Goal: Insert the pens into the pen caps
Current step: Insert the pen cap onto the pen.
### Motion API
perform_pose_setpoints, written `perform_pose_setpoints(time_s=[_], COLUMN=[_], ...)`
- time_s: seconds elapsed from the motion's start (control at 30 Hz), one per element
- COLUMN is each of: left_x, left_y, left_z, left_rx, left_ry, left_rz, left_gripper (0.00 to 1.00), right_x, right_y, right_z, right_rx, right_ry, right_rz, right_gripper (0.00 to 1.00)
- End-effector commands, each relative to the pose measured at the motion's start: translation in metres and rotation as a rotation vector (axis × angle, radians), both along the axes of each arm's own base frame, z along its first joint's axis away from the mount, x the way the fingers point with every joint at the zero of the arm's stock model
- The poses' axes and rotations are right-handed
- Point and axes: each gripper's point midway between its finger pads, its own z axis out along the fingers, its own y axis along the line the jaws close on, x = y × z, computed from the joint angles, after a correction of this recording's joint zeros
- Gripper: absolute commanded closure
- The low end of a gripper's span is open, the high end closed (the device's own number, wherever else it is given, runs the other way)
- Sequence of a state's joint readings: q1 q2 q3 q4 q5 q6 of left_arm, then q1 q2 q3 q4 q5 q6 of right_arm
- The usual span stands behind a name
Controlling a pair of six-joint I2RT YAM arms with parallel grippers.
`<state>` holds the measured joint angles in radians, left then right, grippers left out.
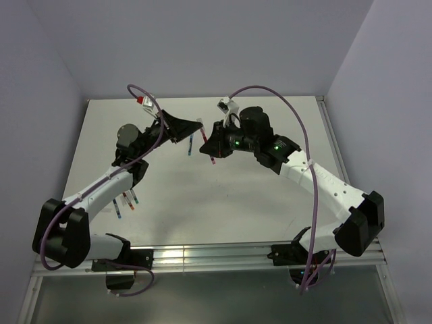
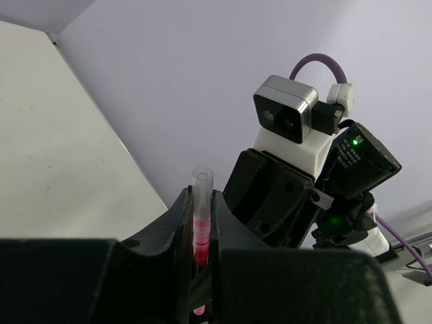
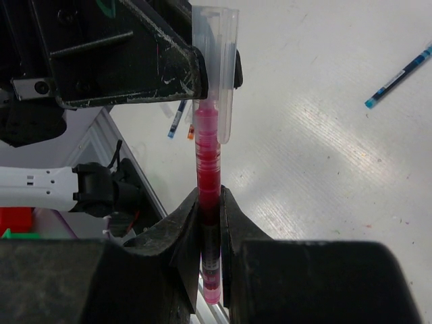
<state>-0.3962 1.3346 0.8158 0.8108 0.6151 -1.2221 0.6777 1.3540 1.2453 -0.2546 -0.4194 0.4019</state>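
Hovering above middle of table [image 1: 256,196], two grippers meet tip to tip. Left gripper [image 2: 201,223]: jaws narrow, clamped on clear pen cap [image 3: 217,61]. Right gripper [image 3: 209,223]: jaws narrow, pinching red pen [image 3: 208,162] by lower body, in line with cap. Pen's upper end sits inside cap's mouth; depth cannot be told. Blue pen [image 1: 191,144] lies loose on table just beside grippers. Three more pens [image 1: 126,201] lie close together on table beside left arm [image 1: 101,185], well apart from grippers.
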Motion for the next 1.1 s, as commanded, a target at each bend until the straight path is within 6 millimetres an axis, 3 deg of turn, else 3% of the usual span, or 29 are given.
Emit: perform_pose_setpoints(time_s=[0.0,0.2,0.4,0.7,1.07], left_x=[-0.02,-0.03,-0.057,-0.086,-0.114], left_y=[-0.005,-0.01,-0.016,-0.024,-0.037], left_z=[0.012,0.013,0.015,0.008,0.002], left_rx=[0.034,0.049,0.047,0.091,0.139], left_ry=[-0.08,-0.074,-0.067,-0.077,-0.101], left_rz=[-0.009,-0.021,-0.067,-0.111,-0.177], left_gripper=[1.0,1.0,1.0,1.0,1.0], right_x=[0.009,0.015,0.024,0.032,0.041], right_y=[-0.006,-0.016,-0.027,-0.031,-0.035], right_z=[0.046,0.048,0.045,0.039,0.05], right_rx=[0.092,0.087,0.061,0.026,-0.001], right_ry=[-0.121,-0.157,-0.201,-0.222,-0.251], right_rz=[-0.045,-0.113,-0.187,-0.232,-0.275], right_gripper=[1.0,1.0,1.0,1.0,1.0])
